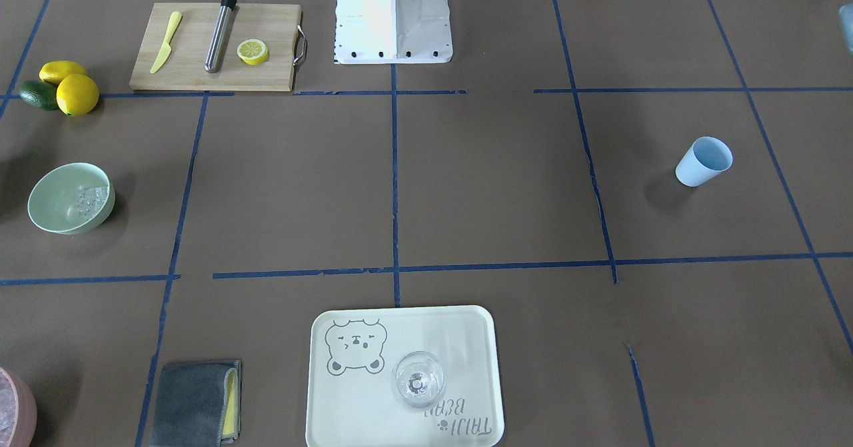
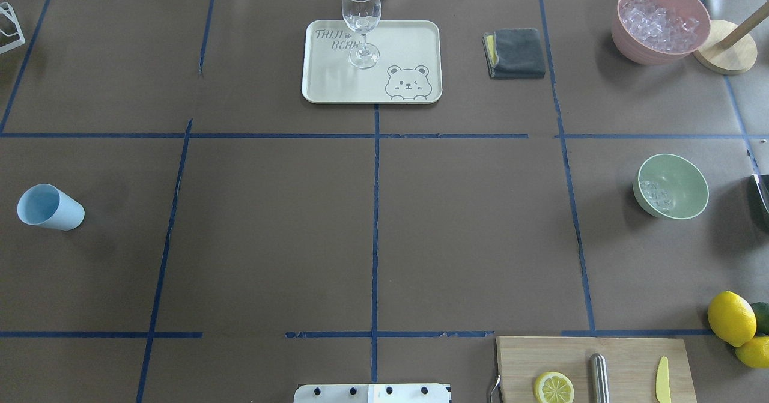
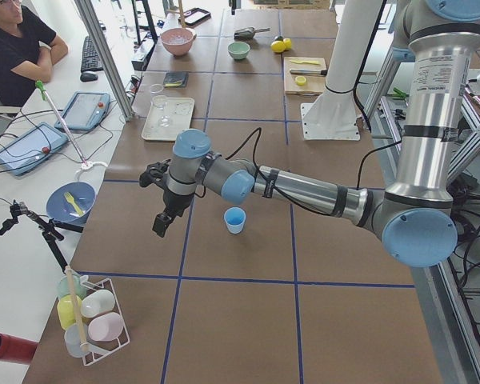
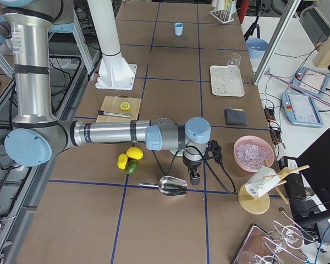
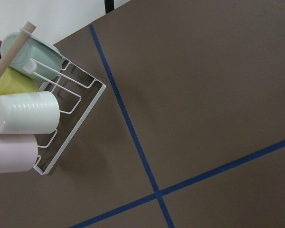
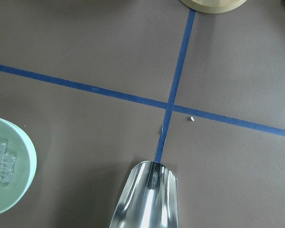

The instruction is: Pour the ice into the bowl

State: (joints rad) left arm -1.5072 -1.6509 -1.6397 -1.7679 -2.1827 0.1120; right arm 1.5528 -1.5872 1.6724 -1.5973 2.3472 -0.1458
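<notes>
The pale mint-green bowl point(image 1: 48, 197) stands near the table's right end, also in the overhead view point(image 2: 682, 187) and at the right wrist view's left edge point(image 6: 23, 156). A few small clear ice cubes point(image 2: 656, 194) lie inside it point(image 6: 0, 160). The blue cup point(image 2: 49, 206) stands upright at the left end point(image 3: 235, 219). My left gripper point(image 3: 161, 226) hangs beside the cup, apart from it. My right gripper point(image 4: 195, 177) hangs by the bowl, which its wrist hides in that view. I cannot tell whether either gripper is open or shut.
A metal scoop point(image 6: 147, 197) lies on the table beside the mint bowl point(image 4: 173, 187). A pink bowl point(image 2: 631, 42) of ice and a wooden stand point(image 2: 727, 54) stand at the far right. Also here: tray point(image 2: 408, 42) with wine glass, grey cloth point(image 2: 515, 53), cutting board point(image 2: 625, 355), lemons point(image 2: 730, 318), cup rack point(image 5: 61, 123).
</notes>
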